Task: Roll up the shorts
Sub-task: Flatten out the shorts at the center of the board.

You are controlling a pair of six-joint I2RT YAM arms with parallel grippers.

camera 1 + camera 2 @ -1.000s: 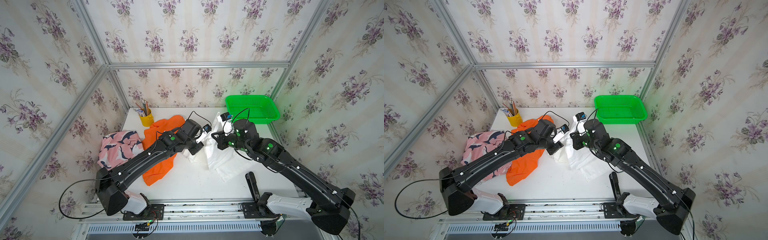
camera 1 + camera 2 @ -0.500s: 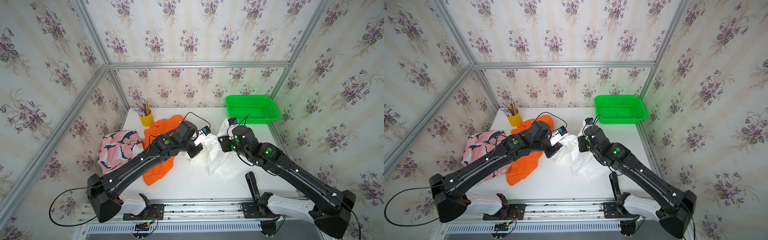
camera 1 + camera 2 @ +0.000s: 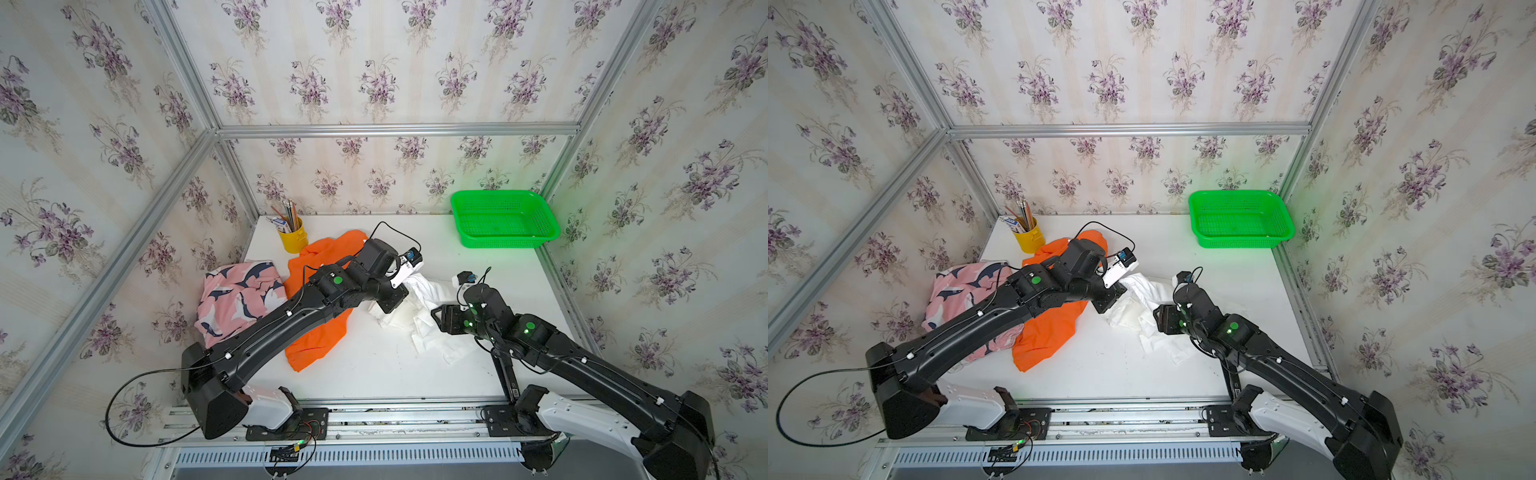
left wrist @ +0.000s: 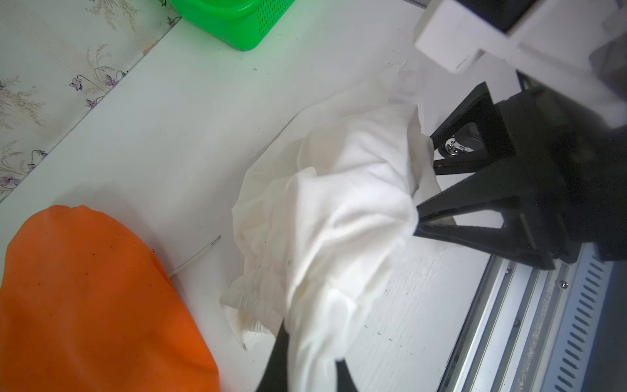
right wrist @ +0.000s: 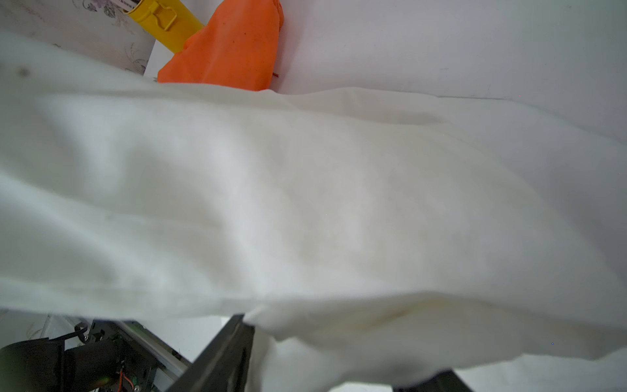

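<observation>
White shorts [image 3: 419, 309] run lengthwise from the left gripper's [image 4: 310, 363] pinch toward the parted right gripper [image 4: 424, 183].

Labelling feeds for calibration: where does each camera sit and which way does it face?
Top views: one stereo head high above the robot, looking down and forward at the table; both arms show.
Left wrist: on the left arm, looking past the left gripper, shut on the white shorts, toward the open right gripper.
Right wrist: on the right arm, close over the white shorts; both fingers show.
Shared: both wrist views show the orange shorts; top and left wrist views show the basket.
</observation>
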